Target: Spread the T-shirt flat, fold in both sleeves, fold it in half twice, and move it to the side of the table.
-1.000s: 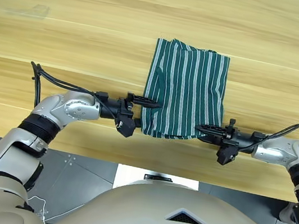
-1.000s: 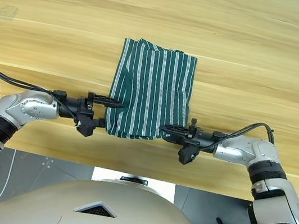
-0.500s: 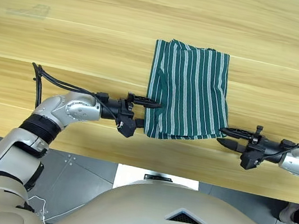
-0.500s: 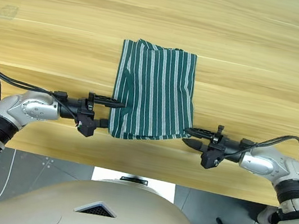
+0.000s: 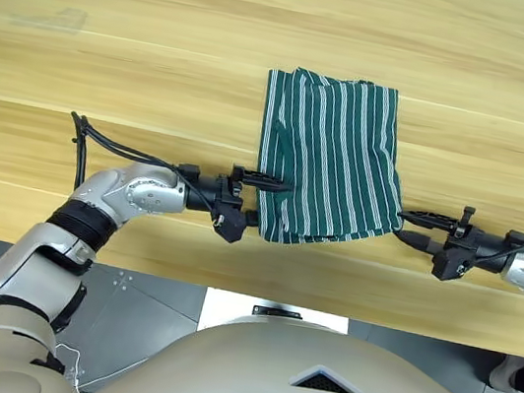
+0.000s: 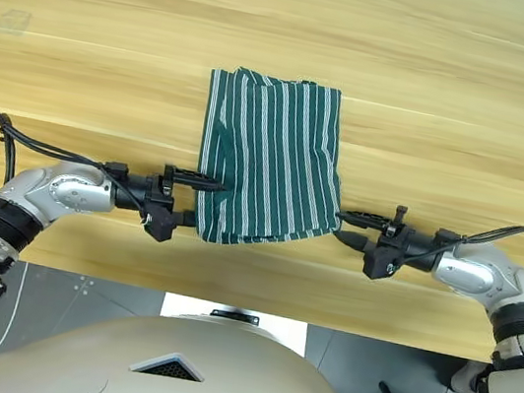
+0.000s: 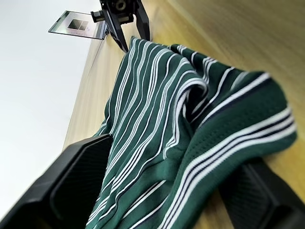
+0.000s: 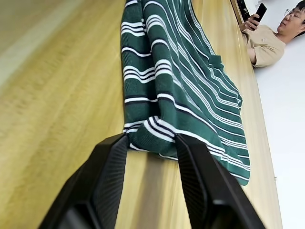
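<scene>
The T-shirt (image 5: 329, 152), dark green with white stripes, lies folded into a compact rectangle on the wooden table (image 5: 144, 58), slightly skewed. My left gripper (image 5: 273, 205) is open at its near left corner. Bunched cloth (image 7: 157, 119) sits loosely between the two widely spread fingers (image 7: 81, 176). My right gripper (image 5: 403, 226) is open just off the near right corner. In the right wrist view that corner (image 8: 152, 136) rests right at the fingertips (image 8: 116, 152). Both arms lie low along the table's near side.
Bare wood stretches far to the left, right and beyond the shirt. The table's near edge (image 5: 131, 270) runs just below both grippers, with dark floor (image 5: 145, 308) under it.
My right gripper slid off the shirt's near right corner and drew back to the right. The left gripper edged right, and the shirt's near edge shifted right with it, skewing the cloth.
</scene>
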`<action>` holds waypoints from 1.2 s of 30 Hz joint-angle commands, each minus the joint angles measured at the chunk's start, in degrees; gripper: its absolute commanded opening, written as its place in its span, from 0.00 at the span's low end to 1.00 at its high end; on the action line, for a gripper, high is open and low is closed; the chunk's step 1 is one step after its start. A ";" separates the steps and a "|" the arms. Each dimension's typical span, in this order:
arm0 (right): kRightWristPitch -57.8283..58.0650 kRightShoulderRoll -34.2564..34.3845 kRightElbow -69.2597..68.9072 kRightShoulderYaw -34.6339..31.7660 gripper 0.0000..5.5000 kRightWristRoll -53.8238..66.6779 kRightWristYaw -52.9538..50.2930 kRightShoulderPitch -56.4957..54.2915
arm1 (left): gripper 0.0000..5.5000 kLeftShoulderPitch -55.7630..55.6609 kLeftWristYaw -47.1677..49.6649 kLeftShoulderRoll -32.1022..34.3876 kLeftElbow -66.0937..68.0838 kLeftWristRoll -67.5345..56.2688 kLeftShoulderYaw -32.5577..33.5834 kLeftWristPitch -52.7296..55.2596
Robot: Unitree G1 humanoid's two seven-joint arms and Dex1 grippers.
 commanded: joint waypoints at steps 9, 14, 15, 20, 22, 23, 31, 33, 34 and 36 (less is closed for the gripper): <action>3.16 -1.43 5.15 2.39 0.56 -10.25 2.83 -0.54 | 0.68 4.65 -4.54 0.18 6.41 11.88 -7.08 4.32; 2.60 -0.69 6.84 3.49 0.66 -11.65 2.88 -2.10 | 0.68 4.24 -4.75 -0.02 6.57 11.67 -7.17 4.35; 2.10 0.46 7.06 3.74 0.69 -11.96 2.19 -2.35 | 0.68 4.03 -4.80 -0.15 6.68 11.67 -7.29 4.26; -0.15 5.33 5.76 5.63 0.69 -13.20 1.21 -2.67 | 0.68 2.59 -4.72 -0.70 7.94 11.84 -7.89 3.71; 0.25 6.74 5.72 6.05 0.69 -14.31 0.29 -2.85 | 0.68 1.93 -4.59 -0.90 8.52 11.95 -8.16 3.49; 0.54 7.24 5.83 6.16 0.69 -14.90 -0.33 -2.96 | 0.68 1.61 -4.55 -0.97 8.72 11.96 -8.31 3.38; 0.98 9.08 6.17 6.38 0.62 -19.78 -6.77 -3.61 | 0.68 0.27 -3.77 -1.55 10.27 12.21 -8.87 2.76; 1.03 8.80 6.72 6.21 0.55 -19.86 -7.48 -3.64 | 0.68 0.20 -3.67 -1.53 10.45 12.23 -8.90 2.63; 1.25 8.42 7.12 6.03 0.50 -19.87 -7.88 -3.63 | 0.68 0.20 -3.62 -1.45 10.52 12.22 -8.94 2.57; 1.63 7.92 7.87 5.82 0.45 -19.73 -8.65 -3.85 | 0.68 0.35 -3.46 -1.18 10.51 12.13 -9.04 2.50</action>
